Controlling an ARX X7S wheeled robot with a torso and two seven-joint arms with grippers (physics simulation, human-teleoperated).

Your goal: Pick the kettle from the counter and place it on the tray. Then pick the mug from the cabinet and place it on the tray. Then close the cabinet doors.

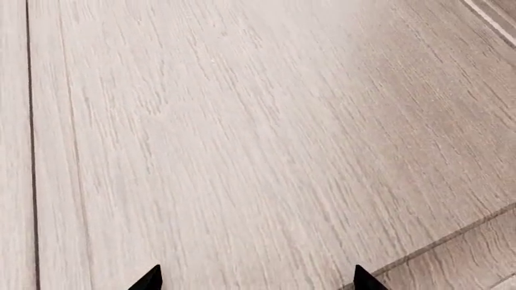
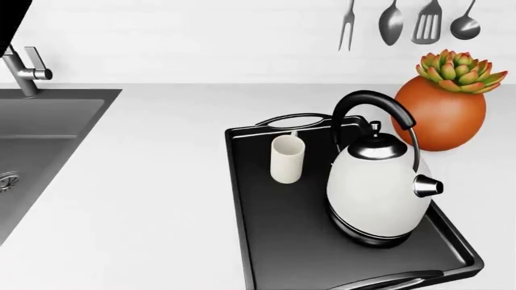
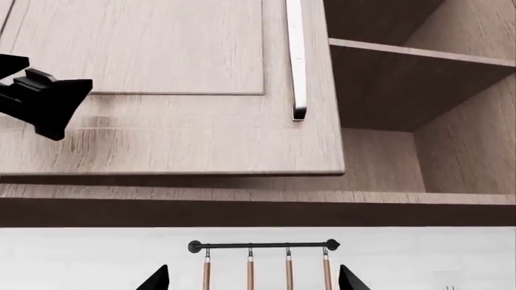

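Note:
The white kettle (image 2: 375,187) with a black arched handle stands upright on the right half of the black tray (image 2: 274,241). The cream mug (image 2: 288,160) stands on the same tray, toward its back left. The tray rests on the white counter (image 2: 145,211). Neither gripper shows in the head view. My left gripper (image 1: 258,283) is open, facing a wood-grain cabinet panel (image 1: 241,133) close up. My right gripper (image 3: 251,281) is open and empty below a wood cabinet door (image 3: 161,90) with a silver handle (image 3: 296,60). To that door's right, the cabinet interior (image 3: 403,90) and a shelf are exposed.
An orange succulent pot (image 2: 441,115) stands behind the tray at the right. A sink (image 2: 40,139) with a faucet (image 2: 24,69) lies at the left. Utensils (image 2: 411,24) hang on the wall from a rail (image 3: 264,245). A black robot part (image 3: 40,99) sits against the door.

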